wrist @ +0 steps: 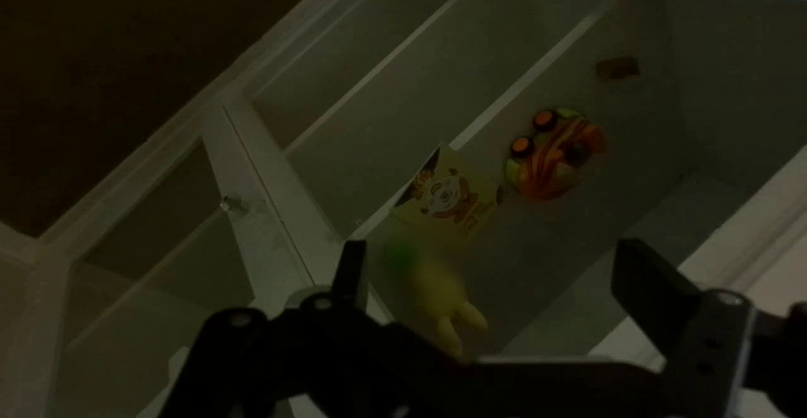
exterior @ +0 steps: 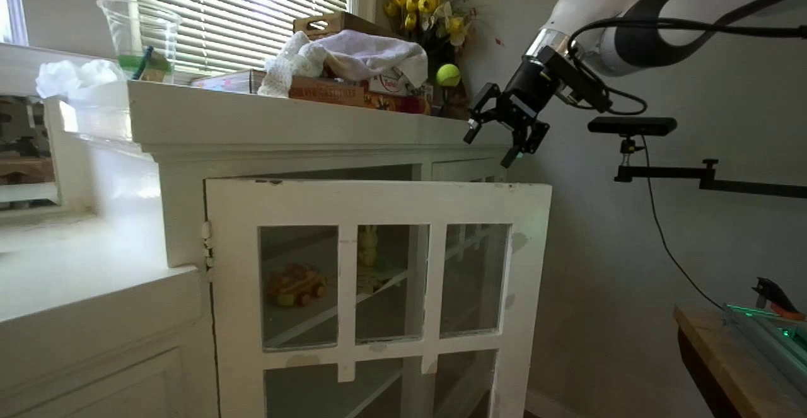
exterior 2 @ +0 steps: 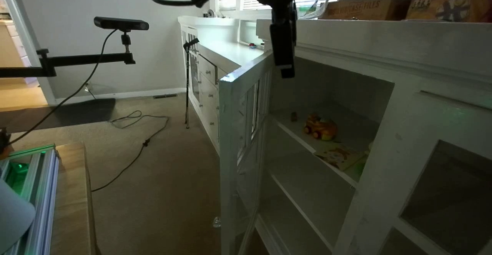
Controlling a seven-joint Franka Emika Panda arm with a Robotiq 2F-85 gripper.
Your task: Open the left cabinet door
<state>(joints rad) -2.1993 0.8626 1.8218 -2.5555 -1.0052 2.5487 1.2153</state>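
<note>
I hold my gripper (exterior: 488, 147) with its black, blocky fingers (wrist: 656, 298) wide apart, near the top of the white cabinet (exterior: 284, 118). The door (exterior: 391, 348), painted wood with rectangular glass panes (exterior: 473, 279) and chipped patches, stands swung out from the cabinet's front. On the cabinet's upper shelf (exterior 2: 353, 132) sit a rounded orange toy (exterior 2: 322, 128) and a flat printed rectangle (wrist: 447, 200); atop the cabinet, rumpled pale cloth (exterior: 372, 55) drapes over boxes (exterior: 328, 92).
</note>
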